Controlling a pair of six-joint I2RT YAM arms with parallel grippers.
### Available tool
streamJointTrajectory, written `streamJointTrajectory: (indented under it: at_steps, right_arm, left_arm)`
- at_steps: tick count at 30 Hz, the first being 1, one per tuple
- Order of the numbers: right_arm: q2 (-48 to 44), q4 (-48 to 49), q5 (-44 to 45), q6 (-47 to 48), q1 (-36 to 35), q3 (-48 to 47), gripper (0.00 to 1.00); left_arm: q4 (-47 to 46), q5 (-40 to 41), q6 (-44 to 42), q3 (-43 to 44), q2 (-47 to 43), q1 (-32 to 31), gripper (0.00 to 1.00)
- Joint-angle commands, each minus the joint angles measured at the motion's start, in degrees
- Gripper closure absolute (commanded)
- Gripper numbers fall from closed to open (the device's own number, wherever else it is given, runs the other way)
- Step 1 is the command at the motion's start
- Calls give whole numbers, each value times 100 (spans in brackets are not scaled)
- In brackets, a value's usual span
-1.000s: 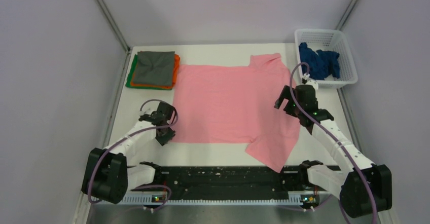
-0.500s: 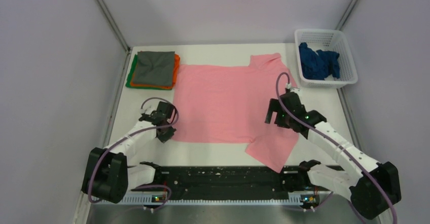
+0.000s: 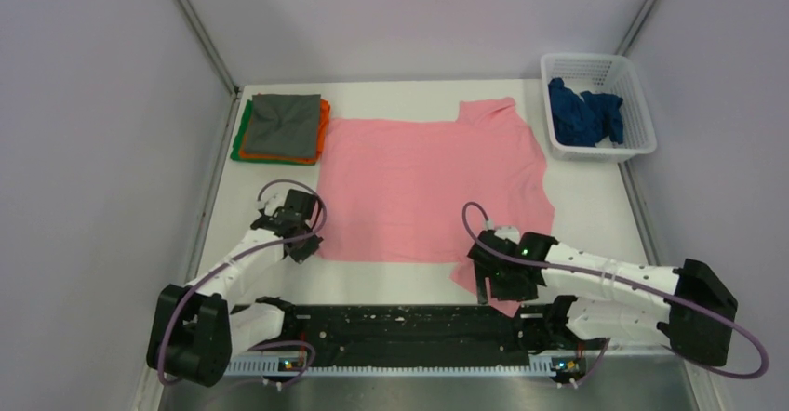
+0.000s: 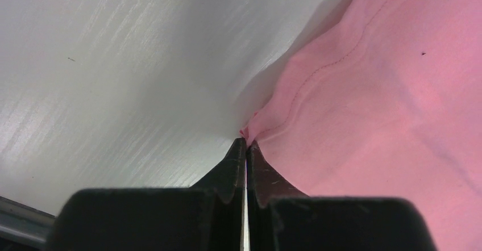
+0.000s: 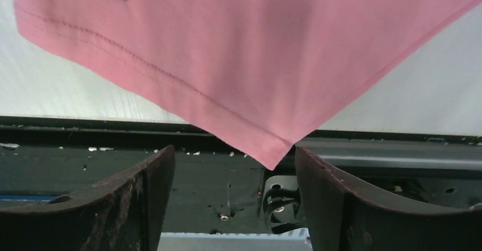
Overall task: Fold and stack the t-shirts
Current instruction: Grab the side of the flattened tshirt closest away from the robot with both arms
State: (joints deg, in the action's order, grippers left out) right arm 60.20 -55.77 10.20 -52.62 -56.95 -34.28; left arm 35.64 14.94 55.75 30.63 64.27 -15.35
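A light pink t-shirt (image 3: pixel 423 188) lies spread flat on the white table (image 3: pixel 595 206). My left gripper (image 3: pixel 300 244) is shut on its near left corner, seen pinched in the left wrist view (image 4: pixel 245 140). My right gripper (image 3: pixel 493 285) is open over the near sleeve tip, which hangs over the table's front edge; the pink tip (image 5: pixel 273 157) sits between the spread fingers (image 5: pixel 150 191). A folded stack of grey (image 3: pixel 284 123), orange (image 3: pixel 323 132) and green (image 3: pixel 239 137) shirts lies at the back left. A dark blue shirt (image 3: pixel 584 113) is bundled in the basket.
A white mesh basket (image 3: pixel 642 123) stands at the back right corner. A black rail (image 3: pixel 400 323) runs along the table's near edge between the arm bases. Grey walls enclose the table on three sides.
My right arm swung from the shirt's right side down toward me, to the near sleeve at the front edge. My left gripper stayed at the near left corner.
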Motion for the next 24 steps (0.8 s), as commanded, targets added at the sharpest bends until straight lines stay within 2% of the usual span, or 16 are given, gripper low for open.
streamJointTrajectory:
  at_steps: [1, 4, 9, 11, 13, 16, 17, 24]
  right_arm:
    - [184, 16, -285, -644, -343, 172, 29]
    - [237, 258, -285, -679, -345, 395, 39]
    - [571, 558, 180, -805, -341, 520, 45]
    - [676, 763, 370, -803, -348, 542, 51]
    - [734, 776, 619, -804, -343, 510, 65]
    - [643, 699, 786, -780, -344, 444, 94]
    - [553, 642, 839, -790, -340, 414, 100]
    - [-133, -45, 1580, -622, -161, -310, 100]
  left_arm:
    - [-22, 80, -70, -31, -208, 24, 100]
    - [-22, 82, -73, -41, -224, 24, 100]
    - [-63, 48, -87, -25, -164, 24, 100]
    - [-57, 43, -98, -7, -136, 24, 100]
    - [-43, 36, -94, 9, -138, 24, 100]
    - [39, 46, -107, 72, -184, 24, 100]
    - [76, 67, -103, 93, -212, 24, 100]
    - [-128, -201, -275, 290, -415, 33, 100]
